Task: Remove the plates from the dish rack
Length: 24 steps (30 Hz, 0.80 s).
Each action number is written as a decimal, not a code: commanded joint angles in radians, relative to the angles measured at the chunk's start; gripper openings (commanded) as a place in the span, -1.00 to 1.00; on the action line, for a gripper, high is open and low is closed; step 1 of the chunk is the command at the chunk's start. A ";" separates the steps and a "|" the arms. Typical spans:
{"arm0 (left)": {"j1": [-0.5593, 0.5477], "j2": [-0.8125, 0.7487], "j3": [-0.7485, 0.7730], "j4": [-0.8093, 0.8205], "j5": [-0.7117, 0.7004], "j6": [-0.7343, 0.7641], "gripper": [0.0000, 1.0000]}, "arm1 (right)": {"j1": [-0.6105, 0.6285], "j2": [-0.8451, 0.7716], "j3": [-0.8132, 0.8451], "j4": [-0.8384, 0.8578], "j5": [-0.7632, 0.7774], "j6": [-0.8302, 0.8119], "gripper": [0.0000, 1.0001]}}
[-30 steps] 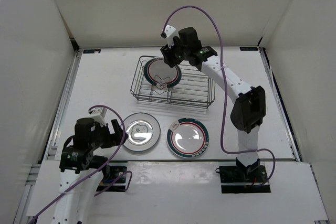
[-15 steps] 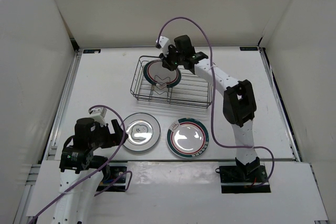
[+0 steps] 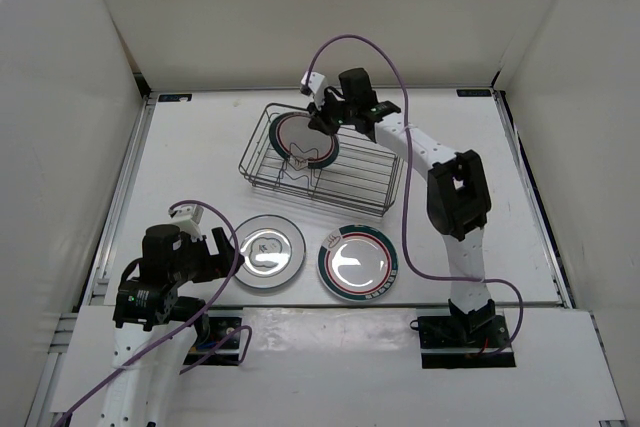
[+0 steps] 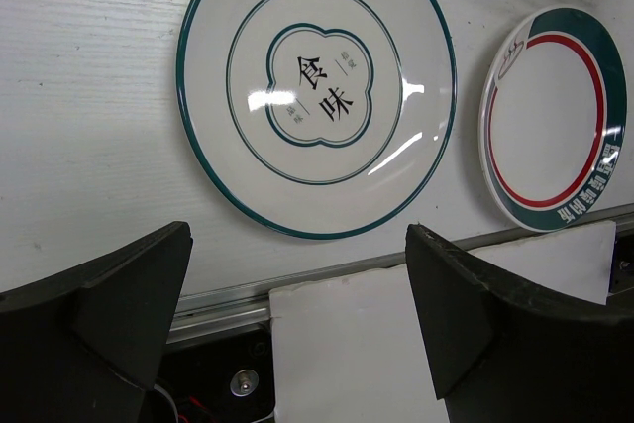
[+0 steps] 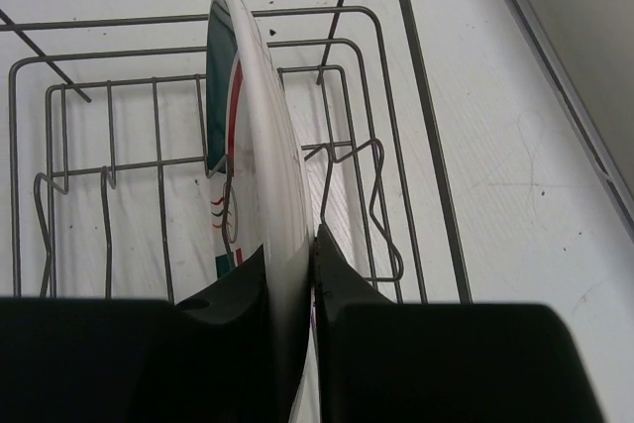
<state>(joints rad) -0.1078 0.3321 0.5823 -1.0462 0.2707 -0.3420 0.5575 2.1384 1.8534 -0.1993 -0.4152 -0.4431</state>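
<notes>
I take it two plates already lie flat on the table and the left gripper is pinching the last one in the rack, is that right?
Not quite: it is the right gripper that pinches the last plate in the dish rack, as the right wrist view shows.

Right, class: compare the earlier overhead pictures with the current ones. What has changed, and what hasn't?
The right claw reached down and leftward onto the plate in the rack and now pinches its rim. The dish rack slid and twisted slightly to the left, plate with it. The open left claw, the grey plate and the teal-banded plate on the table stayed put.
</notes>
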 commanded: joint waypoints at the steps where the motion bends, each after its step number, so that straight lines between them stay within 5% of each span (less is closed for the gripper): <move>1: 0.005 0.008 0.001 0.018 0.010 0.003 1.00 | 0.005 -0.058 -0.019 -0.066 -0.155 -0.044 -1.00; 14: 0.003 -0.001 -0.004 0.018 0.007 0.003 1.00 | -0.011 -0.186 -0.140 0.147 -0.085 0.090 -1.00; 24: 0.003 -0.013 -0.001 0.018 0.007 0.000 1.00 | -0.018 -0.274 -0.045 0.242 0.142 0.219 -1.00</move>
<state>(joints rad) -0.1074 0.3313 0.5819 -1.0458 0.2707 -0.3420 0.5480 1.9900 1.7386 -0.1009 -0.3855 -0.3023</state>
